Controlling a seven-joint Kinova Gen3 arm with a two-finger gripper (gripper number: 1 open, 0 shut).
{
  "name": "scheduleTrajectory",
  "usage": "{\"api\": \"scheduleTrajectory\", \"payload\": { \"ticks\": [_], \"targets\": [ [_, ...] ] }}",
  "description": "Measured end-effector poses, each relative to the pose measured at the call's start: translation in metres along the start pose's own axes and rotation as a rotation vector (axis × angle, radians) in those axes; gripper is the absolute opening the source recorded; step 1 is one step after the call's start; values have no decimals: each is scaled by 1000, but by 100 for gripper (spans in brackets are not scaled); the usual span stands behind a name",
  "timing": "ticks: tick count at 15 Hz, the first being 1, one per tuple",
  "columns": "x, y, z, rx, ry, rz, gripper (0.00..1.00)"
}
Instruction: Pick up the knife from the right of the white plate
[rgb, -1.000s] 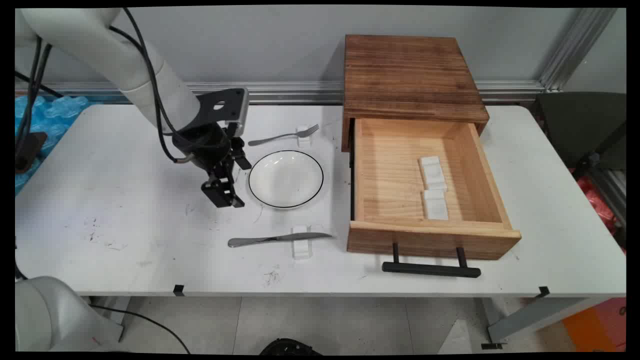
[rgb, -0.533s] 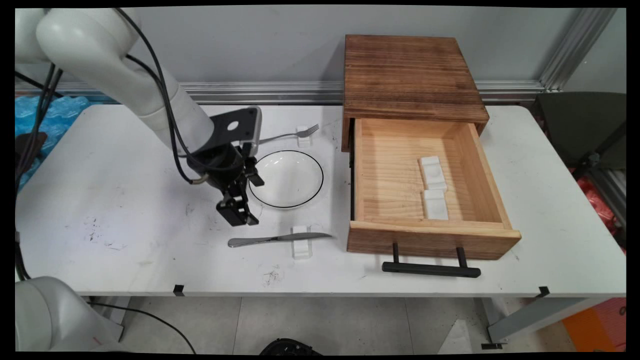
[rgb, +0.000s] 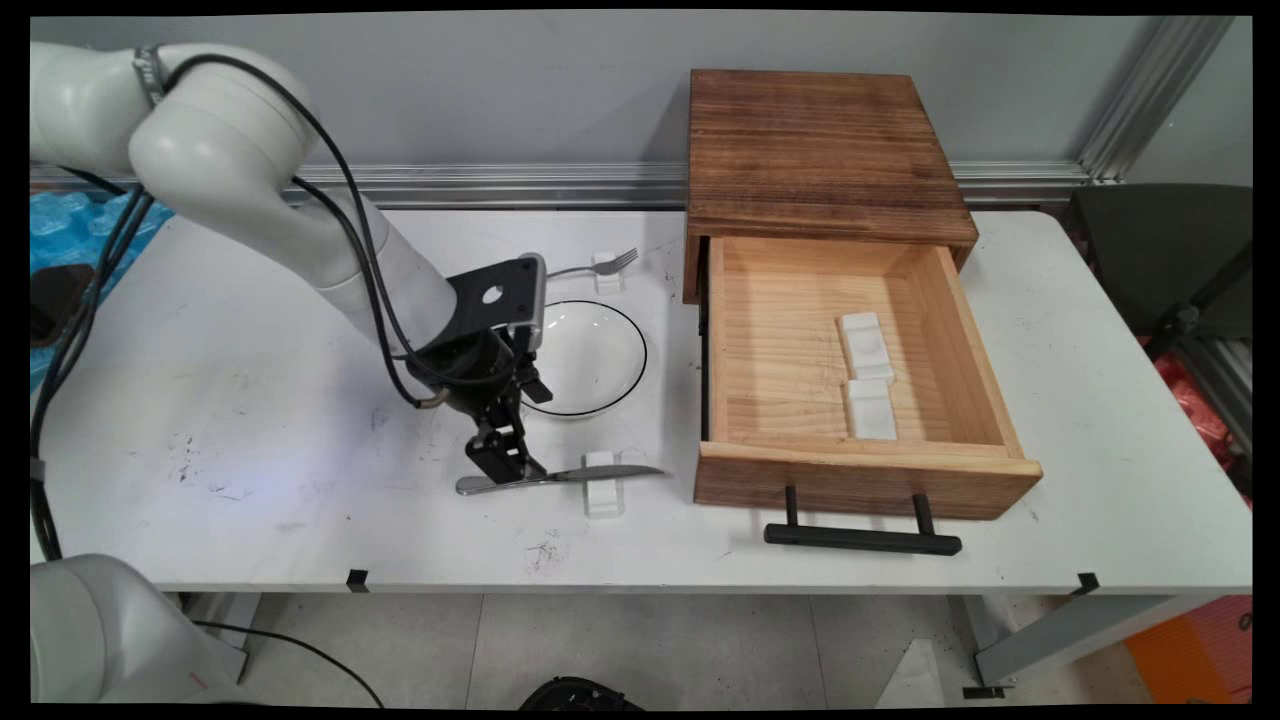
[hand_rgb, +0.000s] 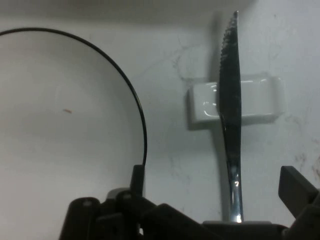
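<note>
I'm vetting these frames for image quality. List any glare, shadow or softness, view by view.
Main view: the black two-finger gripper casts only a faint shadow on the white table; the open wooden drawer is evenly lit. Hand view: the steel table knife carries bright glints near its handle, the glossy white knife rest shows reflections, and the black-rimmed white plate looks slightly soft.

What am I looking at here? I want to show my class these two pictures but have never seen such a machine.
It is a white robot arm with a black two-finger gripper. One picture looks down on a white table from above its near side; the other comes from a camera on the hand itself. On the table lie a knife on a small white rest, a black-rimmed white plate, a fork and an open wooden drawer with two white blocks inside. The gripper is open, straddling the knife's handle, holding nothing.
</note>
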Motion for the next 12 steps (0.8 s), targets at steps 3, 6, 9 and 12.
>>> {"api": "scheduleTrajectory", "payload": {
  "ticks": [3, 6, 9, 12],
  "targets": [
    [-2, 1, 11, 0, 8, -4, 100],
    [-5, 3, 19, 5, 12, -10, 100],
    [-6, 5, 23, 9, 13, -25, 100],
    [-8, 8, 27, 9, 14, -41, 100]
  ]
}}
